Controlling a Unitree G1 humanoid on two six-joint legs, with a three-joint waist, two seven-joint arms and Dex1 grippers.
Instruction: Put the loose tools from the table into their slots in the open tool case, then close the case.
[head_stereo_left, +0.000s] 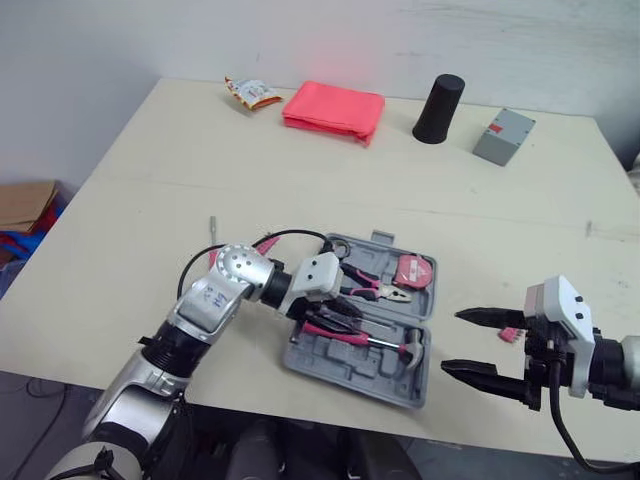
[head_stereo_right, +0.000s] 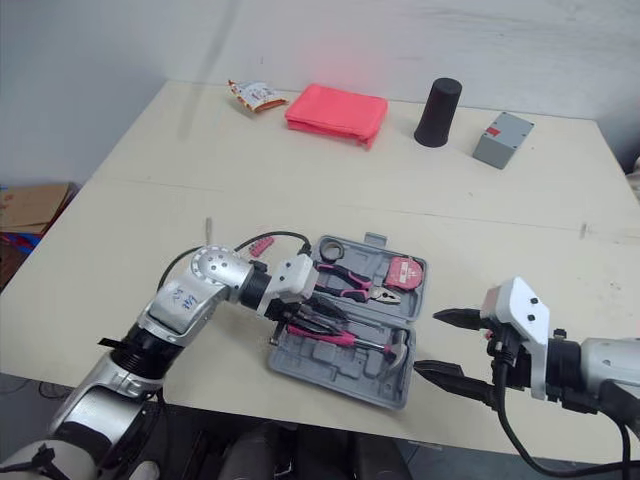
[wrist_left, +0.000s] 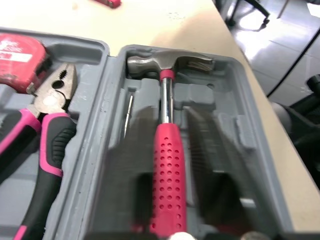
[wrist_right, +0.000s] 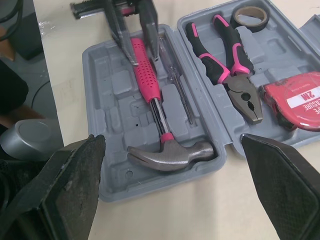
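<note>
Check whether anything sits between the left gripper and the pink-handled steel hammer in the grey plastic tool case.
Nothing visible does. The left gripper hangs over the grey plastic tool case, its closing black fingers flanking the grip of the pink-handled steel hammer, which lies in its slot.

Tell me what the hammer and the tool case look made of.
The hammer: shiny grey head and shaft, likely polished steel; pink dimpled grip looks rubbery or plastic. The tool case: matte grey moulded recesses, probably plastic.
</note>
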